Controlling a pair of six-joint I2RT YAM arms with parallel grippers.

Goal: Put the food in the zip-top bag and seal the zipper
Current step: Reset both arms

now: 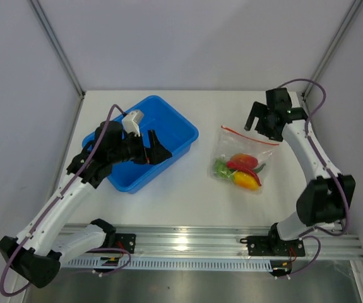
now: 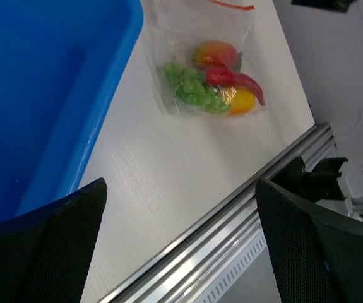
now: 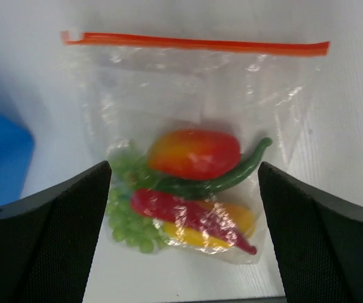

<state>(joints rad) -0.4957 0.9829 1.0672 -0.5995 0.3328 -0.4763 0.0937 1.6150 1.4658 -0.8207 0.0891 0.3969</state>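
The clear zip-top bag [image 1: 244, 151] lies flat on the white table right of centre. Its red-orange zipper [image 1: 250, 136] runs along the far edge and looks straight and flat in the right wrist view [image 3: 194, 44]. All the food lies inside the bag: a red-orange oval fruit [image 3: 194, 153], a green pepper [image 3: 232, 177], a red chili [image 3: 187, 218], a yellow-orange piece [image 3: 232, 218] and a bunch of green grapes. My right gripper [image 1: 258, 120] is open and empty, above the table just beyond the zipper. My left gripper [image 1: 159, 148] is open and empty over the blue tray.
The blue plastic tray [image 1: 168, 117] stands left of centre, empty where it shows. The metal rail [image 1: 200, 240] runs along the near table edge. White walls close in the back and sides.
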